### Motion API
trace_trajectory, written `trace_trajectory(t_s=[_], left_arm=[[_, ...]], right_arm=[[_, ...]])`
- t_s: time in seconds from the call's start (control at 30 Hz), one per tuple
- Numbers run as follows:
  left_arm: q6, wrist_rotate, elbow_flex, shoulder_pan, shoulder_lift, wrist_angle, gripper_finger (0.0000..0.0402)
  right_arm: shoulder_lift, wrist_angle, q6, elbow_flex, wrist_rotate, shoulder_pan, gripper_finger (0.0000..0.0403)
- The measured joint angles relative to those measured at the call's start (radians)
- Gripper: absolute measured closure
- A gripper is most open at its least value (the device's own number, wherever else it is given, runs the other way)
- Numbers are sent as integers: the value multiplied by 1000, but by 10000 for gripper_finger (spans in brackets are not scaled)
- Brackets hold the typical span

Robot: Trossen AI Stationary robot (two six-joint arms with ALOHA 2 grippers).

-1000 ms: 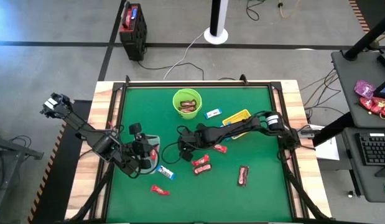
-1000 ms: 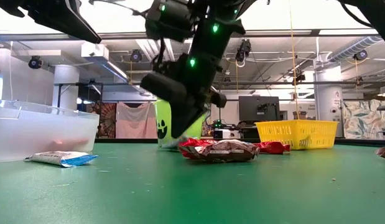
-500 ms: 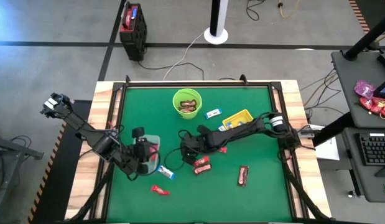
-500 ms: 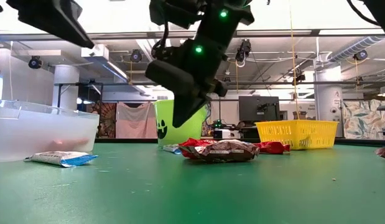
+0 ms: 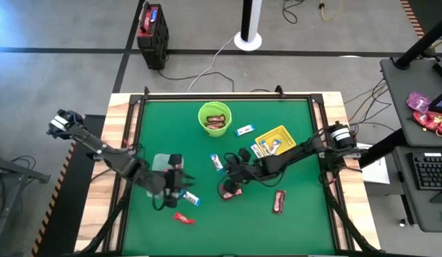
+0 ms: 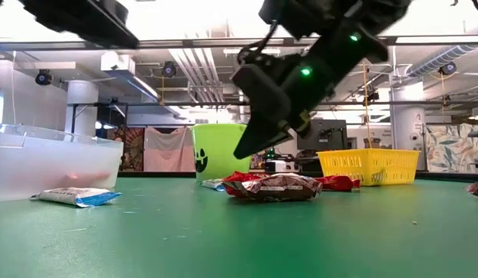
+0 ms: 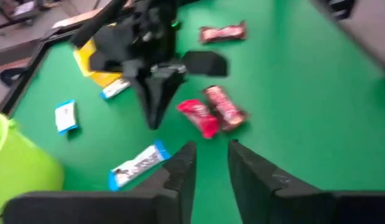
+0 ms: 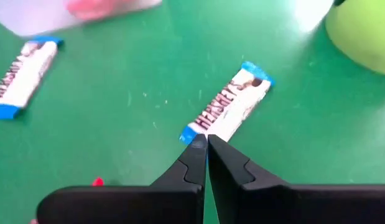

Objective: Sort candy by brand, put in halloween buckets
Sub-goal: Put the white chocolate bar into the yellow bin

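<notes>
Green felt covers the table (image 5: 299, 221). At nine o'clock, the left gripper (image 5: 179, 180) hangs beside the clear tub (image 5: 162, 163), fingers parted and empty; a blue-and-white bar (image 5: 191, 198) lies just beside it. At twelve o'clock stands the lime-green bucket (image 5: 214, 118). Near centre, the right gripper (image 5: 230, 167) is clenched on nothing, over a blue-and-white bar reading HERSHEY'S (image 8: 226, 107), its long axis diagonal. Red and brown bars (image 5: 230, 190) lie nearby. At two o'clock sits the yellow tray (image 5: 276, 140).

floor: grey concrete (image 5: 63, 78) | white post base (image 5: 248, 39) | right: dark desk (image 5: 420, 93), keyboard (image 5: 429, 171)
</notes>
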Motion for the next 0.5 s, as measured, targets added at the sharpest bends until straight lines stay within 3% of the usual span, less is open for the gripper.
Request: trace_trajectory(t_s=[0.17, 0.3, 0.5], left_arm=[[95, 85, -2, 145, 79, 36, 393], [187, 178, -6, 273, 162, 110, 395], [240, 185, -7, 364, 245, 190, 401]], right_arm=[[-46, 26, 4, -35, -2, -6, 394], [-55, -1, 29, -26, -74, -11, 394], [18, 8, 28, 27, -82, -11, 394]])
